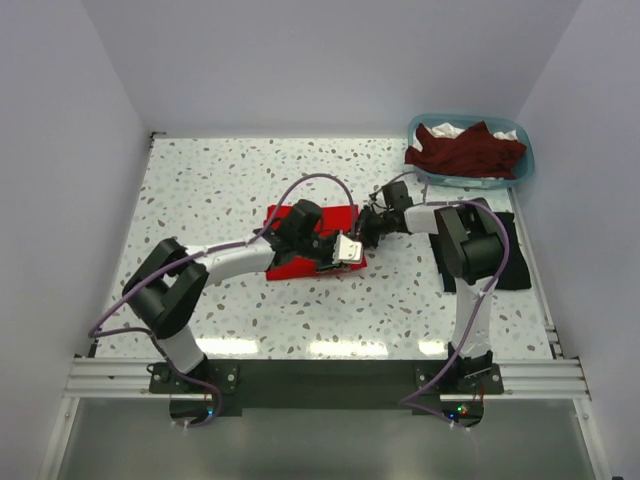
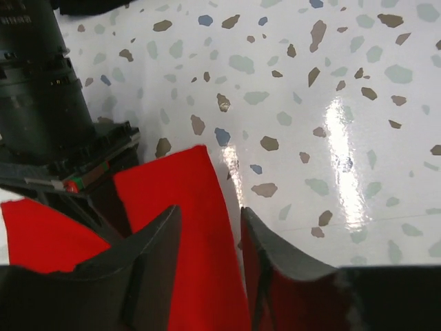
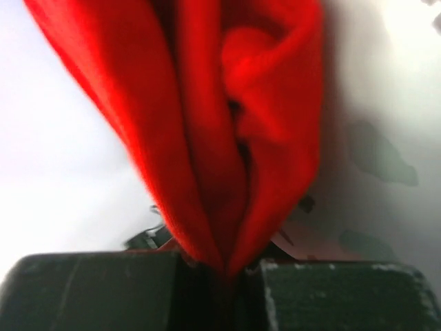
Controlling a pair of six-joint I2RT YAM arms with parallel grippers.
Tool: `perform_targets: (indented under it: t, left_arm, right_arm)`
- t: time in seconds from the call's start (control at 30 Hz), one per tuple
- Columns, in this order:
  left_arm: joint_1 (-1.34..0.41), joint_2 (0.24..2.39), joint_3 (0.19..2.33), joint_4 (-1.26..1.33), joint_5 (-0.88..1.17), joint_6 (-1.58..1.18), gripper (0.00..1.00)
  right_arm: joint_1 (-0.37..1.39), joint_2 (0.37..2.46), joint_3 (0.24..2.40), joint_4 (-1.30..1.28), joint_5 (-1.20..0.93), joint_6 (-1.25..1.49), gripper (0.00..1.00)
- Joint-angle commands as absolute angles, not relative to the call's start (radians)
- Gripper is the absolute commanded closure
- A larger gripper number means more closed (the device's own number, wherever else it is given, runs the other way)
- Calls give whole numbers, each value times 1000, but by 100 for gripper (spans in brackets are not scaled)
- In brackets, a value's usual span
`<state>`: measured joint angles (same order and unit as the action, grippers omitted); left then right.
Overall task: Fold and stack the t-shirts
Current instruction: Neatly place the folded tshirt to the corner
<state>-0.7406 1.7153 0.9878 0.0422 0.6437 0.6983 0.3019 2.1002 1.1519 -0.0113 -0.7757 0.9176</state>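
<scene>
Right claw [image 3: 224, 267] tight on soft red t-shirt [image 3: 207, 124] (pleated folds)

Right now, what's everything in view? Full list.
red t-shirt: 1, bright red, table centre
black t-shirt: 1, black, flat at right side, under the right arm
maroon t-shirt: 1, dark maroon, heaped in basket
white cloth: 1, white, in basket beneath the maroon
basket: 1, light blue, far right corner
table: 1, white, speckled
left pincer: 1, black, open, straddling red t-shirt's edge
right pincer: 1, black, shut on red t-shirt

Plain white walls [image 1: 60, 150] enclose a glossy speckled table [image 1: 200, 180].
</scene>
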Motion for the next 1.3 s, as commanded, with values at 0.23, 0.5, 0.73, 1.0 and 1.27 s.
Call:
perform_targets:
  t: [0.23,0.5,0.73,1.0,1.27]
  left_arm:
    - [-603,1428,1078,-300,706,457,17]
    - [-572,1281,1026,-414,667,393,0]
    - [-569,1206,969,-390,618,383,0]
    - [-569,1190,950,-408,627,396,0]
    - [-569,1175,942,-400,627,406,0]
  right_arm:
    - [293,1925,1381,-762,-571,321,100]
    - [242,1714,1353,-958,-496,17,100]
    - [201,1556,1315,-1068,-356,-155,100]
    - [123,1462,1373,-1176,-235,-264,100]
    - [46,1471,1477,-1227,-146,-268,100]
